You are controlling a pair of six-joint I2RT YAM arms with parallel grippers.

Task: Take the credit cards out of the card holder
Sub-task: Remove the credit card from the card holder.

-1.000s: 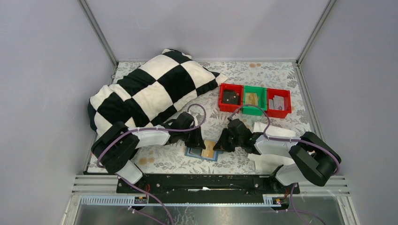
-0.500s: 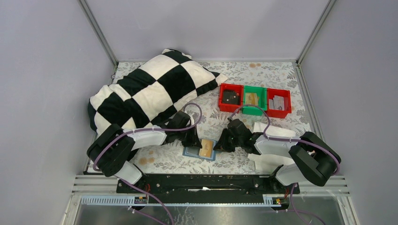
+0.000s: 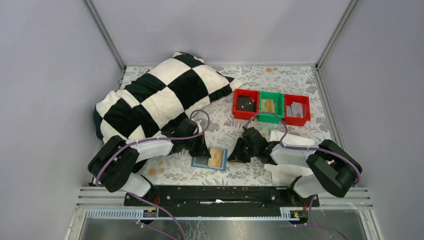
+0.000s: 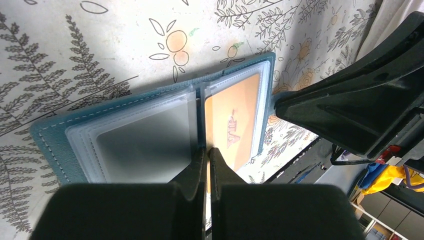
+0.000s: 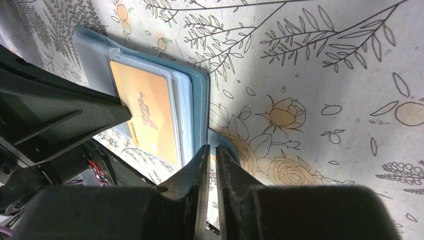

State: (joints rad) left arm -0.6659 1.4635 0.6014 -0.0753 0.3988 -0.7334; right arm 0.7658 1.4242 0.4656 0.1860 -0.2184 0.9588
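Note:
The teal card holder (image 3: pixel 199 162) lies open on the flowered cloth between both arms, clear sleeves up. An orange credit card (image 3: pixel 216 158) sits in its right-hand sleeve. In the left wrist view my left gripper (image 4: pixel 207 150) is shut at the spine, pinching the near edge of the orange card (image 4: pixel 235 120) in its sleeve; the left sleeves of the holder (image 4: pixel 50 145) look empty. In the right wrist view my right gripper (image 5: pixel 210 149) is shut on the snap tab at the outer edge of the holder (image 5: pixel 202 100), beside the orange card (image 5: pixel 147 117).
A black-and-white checked pillow (image 3: pixel 160 97) fills the back left. Two red bins (image 3: pixel 246 104) (image 3: pixel 296 110) and a green bin (image 3: pixel 271 106) stand in a row at the back right. White paper (image 3: pixel 285 136) lies under my right arm.
My left gripper closed, then drew back to the left, and the open card holder slid left with it. The right gripper tightened a little.

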